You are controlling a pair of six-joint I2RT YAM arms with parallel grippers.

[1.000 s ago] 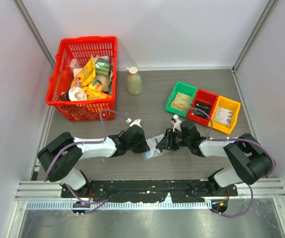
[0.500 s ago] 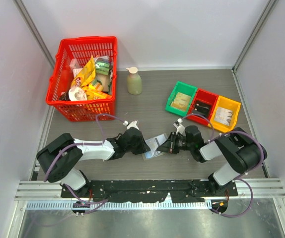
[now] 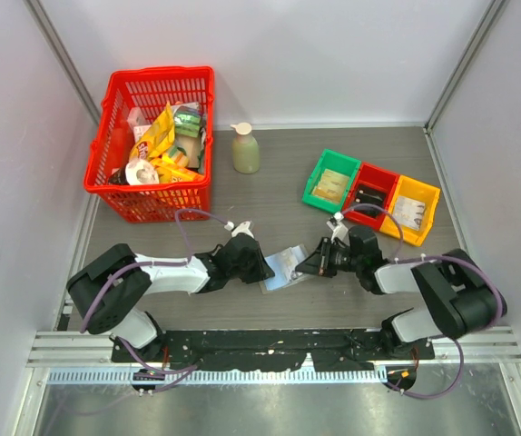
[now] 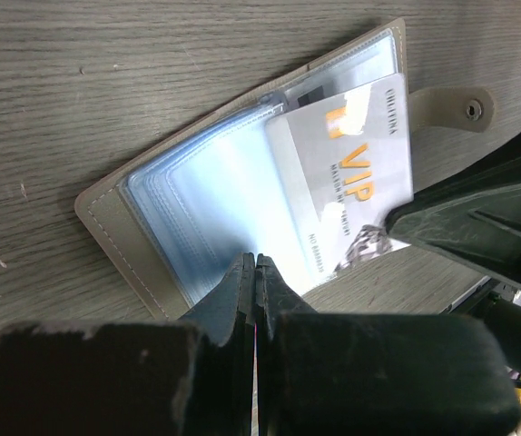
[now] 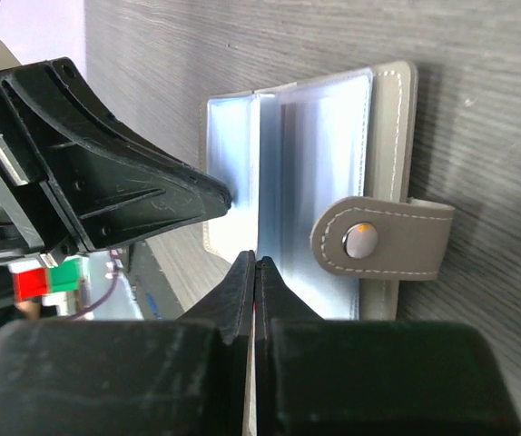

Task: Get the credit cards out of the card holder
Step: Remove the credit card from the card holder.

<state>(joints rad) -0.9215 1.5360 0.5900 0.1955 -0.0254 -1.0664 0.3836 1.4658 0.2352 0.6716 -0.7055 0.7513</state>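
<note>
Card holder [image 3: 285, 269] lies open and flat on the grey wood-grain table [image 3: 270, 195], between my two claws, clear sleeves facing up. One VIP card [image 4: 347, 173], pale with orange lettering, sticks partway out of a sleeve on the side toward my right claw. Snap strap [image 5: 383, 238] hangs off that same edge.

Left claw [image 4: 256, 263]: fingers together, tips down on the sleeves at the holder's near edge, acting as a hold-down. Right claw [image 5: 254, 263]: fingers together at the edge of the sleeves. Cannot tell whether the card's corner is pinched between them.

Step in hand, as I judge it: draw the card clear.
- Pull straight along the sleeve's mouth, low and flat. Any lift would drag the whole holder.
- Left tips bear down on the sleeves, off the card itself.
- If the holder slides, the pinch has likely caught sleeve plastic; let go and retake.

Room: white walls on three sides. Beyond the holder, a soap bottle [image 3: 245, 150]. Beyond and left, a red basket [image 3: 161, 71] of snack packets. Beyond and right, a green bin [image 3: 313, 186] heading a row of three.
</note>
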